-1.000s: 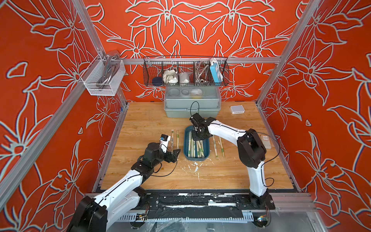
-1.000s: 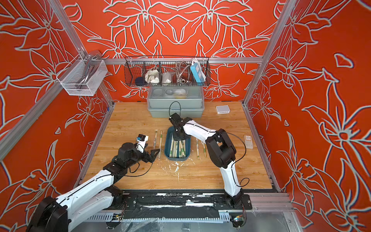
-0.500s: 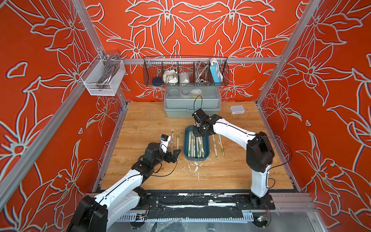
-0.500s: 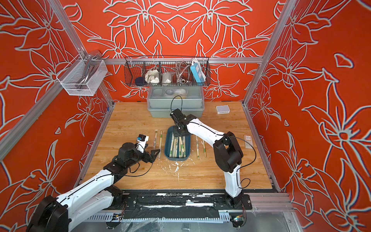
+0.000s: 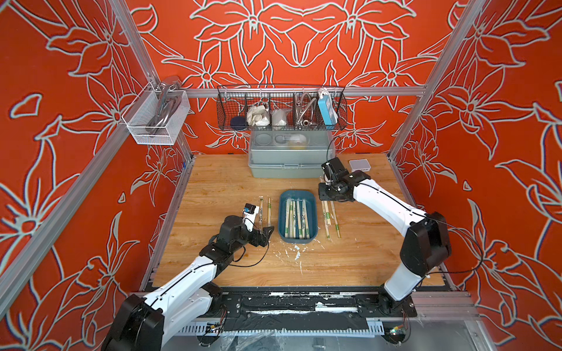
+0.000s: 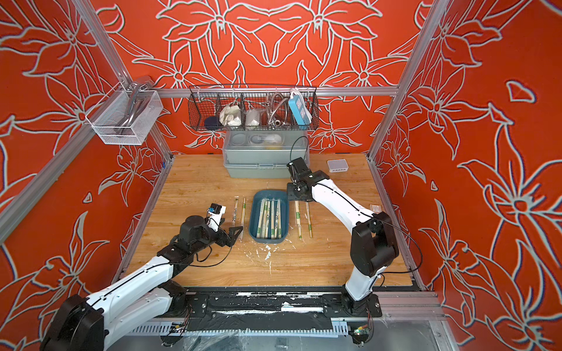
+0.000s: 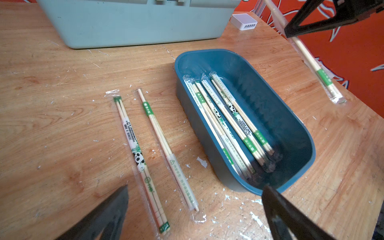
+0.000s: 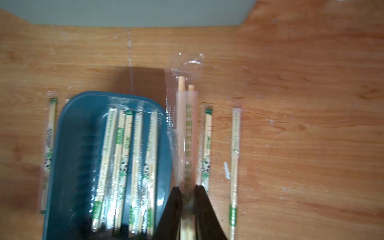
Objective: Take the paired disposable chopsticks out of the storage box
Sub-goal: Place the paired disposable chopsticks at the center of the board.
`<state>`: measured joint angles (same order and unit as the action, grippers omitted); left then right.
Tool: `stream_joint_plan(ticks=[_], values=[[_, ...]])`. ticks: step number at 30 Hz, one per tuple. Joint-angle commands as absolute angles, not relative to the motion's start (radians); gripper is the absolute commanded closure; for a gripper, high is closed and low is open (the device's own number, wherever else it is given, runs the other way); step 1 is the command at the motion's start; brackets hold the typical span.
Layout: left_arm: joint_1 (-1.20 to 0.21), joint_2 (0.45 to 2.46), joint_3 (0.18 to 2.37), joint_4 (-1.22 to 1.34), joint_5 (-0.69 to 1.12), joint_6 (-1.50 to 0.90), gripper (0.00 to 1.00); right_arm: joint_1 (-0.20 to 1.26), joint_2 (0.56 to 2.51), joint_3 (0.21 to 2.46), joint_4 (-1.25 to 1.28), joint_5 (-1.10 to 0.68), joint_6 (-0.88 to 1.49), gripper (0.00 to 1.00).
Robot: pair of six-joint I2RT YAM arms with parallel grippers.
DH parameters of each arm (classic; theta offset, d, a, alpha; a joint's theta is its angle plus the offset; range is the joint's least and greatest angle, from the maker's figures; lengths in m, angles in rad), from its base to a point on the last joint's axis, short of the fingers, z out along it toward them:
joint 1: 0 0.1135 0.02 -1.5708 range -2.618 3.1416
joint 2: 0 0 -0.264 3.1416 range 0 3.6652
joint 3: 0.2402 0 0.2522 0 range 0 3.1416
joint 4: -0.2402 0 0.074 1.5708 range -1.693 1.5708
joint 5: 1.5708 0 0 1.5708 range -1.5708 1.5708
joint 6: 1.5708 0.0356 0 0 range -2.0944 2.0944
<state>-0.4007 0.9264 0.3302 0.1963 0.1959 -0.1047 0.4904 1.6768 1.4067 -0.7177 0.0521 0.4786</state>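
The storage box (image 5: 298, 193) is a dark blue tray mid-table, seen in both top views (image 6: 269, 192). Several paired disposable chopsticks (image 5: 296, 217) lie lengthwise inside it (image 7: 228, 124). My right gripper (image 5: 326, 199) hovers just past the box's far right corner, shut on one wrapped pair (image 8: 187, 128) that hangs above the wood beside the box (image 8: 79, 145). That held pair (image 7: 309, 60) also shows in the left wrist view. My left gripper (image 5: 262, 225) is open and low at the box's left front, with two pairs (image 7: 141, 160) on the table between its fingers (image 7: 116, 203).
Two more pairs (image 8: 207, 145) lie on the table right of the box. A grey-green lidded box (image 5: 292, 161) stands behind, under a black wire basket (image 5: 281, 109). A small white device (image 5: 359, 165) sits at the back right. White flecks (image 5: 296, 252) dot the wood in front.
My right gripper has moved rightward from over the box's far end to beyond its right rim, carrying a pair. The left arm has stayed still.
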Motion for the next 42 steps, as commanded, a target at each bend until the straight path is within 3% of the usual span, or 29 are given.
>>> stream_joint_plan(ticks=[1,12,42], values=[[-0.408,0.931,0.357,0.209,0.205,-0.103,0.01,0.444,1.645,1.350,-0.724,0.079,0.410,0.88],[-0.408,0.950,0.364,0.213,0.217,-0.106,0.01,0.323,1.644,1.162,-0.588,0.101,0.282,0.89],[-0.409,0.982,0.379,0.209,0.228,-0.104,0.01,0.255,1.809,1.127,-0.487,0.031,0.283,0.89]])
